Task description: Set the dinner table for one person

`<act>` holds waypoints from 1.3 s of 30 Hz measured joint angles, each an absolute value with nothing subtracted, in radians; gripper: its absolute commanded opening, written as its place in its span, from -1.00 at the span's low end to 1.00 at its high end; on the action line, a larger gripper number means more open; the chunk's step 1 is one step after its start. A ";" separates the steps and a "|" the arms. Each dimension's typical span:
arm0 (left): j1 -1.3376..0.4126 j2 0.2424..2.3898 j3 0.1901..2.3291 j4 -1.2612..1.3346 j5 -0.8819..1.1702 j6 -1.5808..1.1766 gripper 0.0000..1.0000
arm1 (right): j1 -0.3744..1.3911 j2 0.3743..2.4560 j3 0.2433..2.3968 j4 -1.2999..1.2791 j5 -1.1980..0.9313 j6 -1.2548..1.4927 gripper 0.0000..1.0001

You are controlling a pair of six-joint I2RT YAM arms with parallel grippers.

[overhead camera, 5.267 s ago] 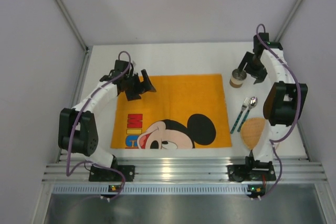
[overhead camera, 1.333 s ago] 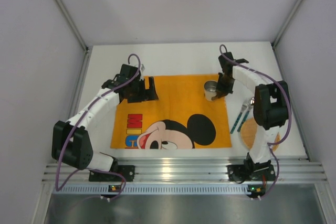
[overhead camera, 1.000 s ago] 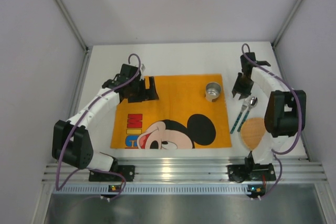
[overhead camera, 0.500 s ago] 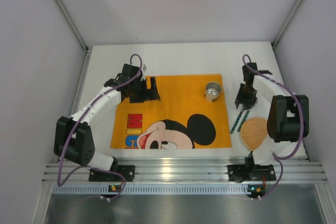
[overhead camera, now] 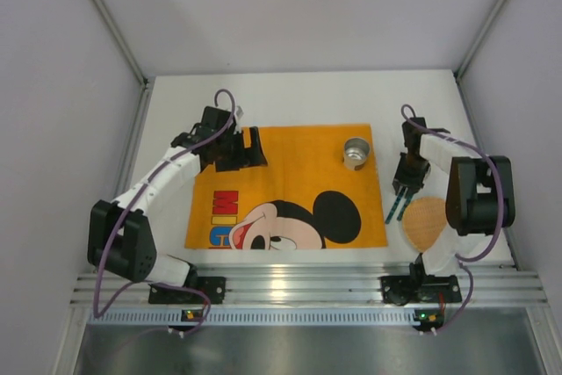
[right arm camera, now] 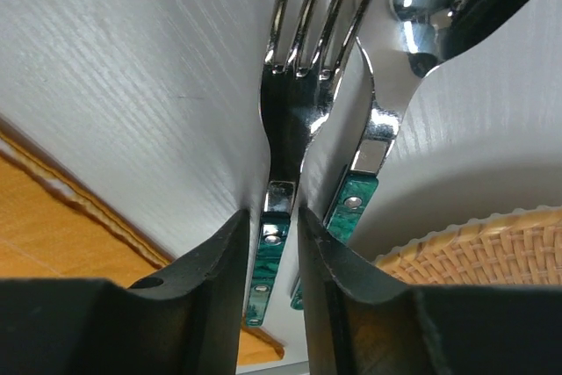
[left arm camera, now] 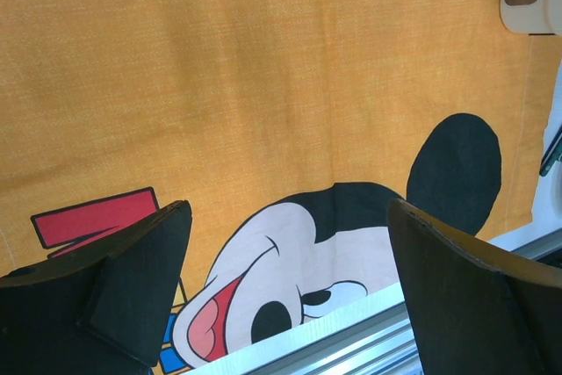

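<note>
On the white dinner table (overhead camera: 290, 98) lies an orange Mickey Mouse mat (overhead camera: 290, 164) with a metal cup (overhead camera: 356, 152) standing on its far right corner. Just off the mat's right edge, a fork (overhead camera: 392, 208) and a spoon (overhead camera: 403, 206) with green handles lie side by side. My right gripper (overhead camera: 407, 183) is down over them. In the right wrist view its jaws (right arm camera: 272, 212) stand narrowly open on either side of the fork (right arm camera: 294, 120) handle, with the spoon (right arm camera: 353, 204) just outside. My left gripper (overhead camera: 250, 148) hovers wide open over the mat's far left part (left arm camera: 288, 208) and holds nothing.
A round woven plate (overhead camera: 424, 221) lies at the near right, beside the spoon. The ribbed aluminium rail (overhead camera: 299, 285) runs along the near edge. Grey walls close in the table on three sides.
The right arm set the cup on the mat, let go, swung right and came down over the fork, narrowing its jaws. The left arm has barely moved.
</note>
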State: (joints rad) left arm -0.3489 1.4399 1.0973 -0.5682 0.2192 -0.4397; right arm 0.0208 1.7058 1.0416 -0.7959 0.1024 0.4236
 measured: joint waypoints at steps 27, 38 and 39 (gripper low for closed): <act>-0.695 1.454 1.367 -0.650 0.044 -0.484 0.96 | 0.017 1.365 1.227 -0.937 -0.006 0.461 -1.00; -1.196 1.837 1.802 -0.749 -0.190 -0.576 0.82 | 0.051 1.124 1.179 -1.009 -0.189 0.533 -1.00; -1.236 1.877 1.848 -0.772 -0.210 -0.581 0.82 | 0.056 1.116 1.176 -1.016 -0.195 0.536 -1.00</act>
State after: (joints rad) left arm -1.2358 1.8774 1.8477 -0.7723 -0.2096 -0.5808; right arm 0.0559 1.1160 1.1759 -1.0164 -0.1951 0.5362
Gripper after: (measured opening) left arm 0.910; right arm 0.090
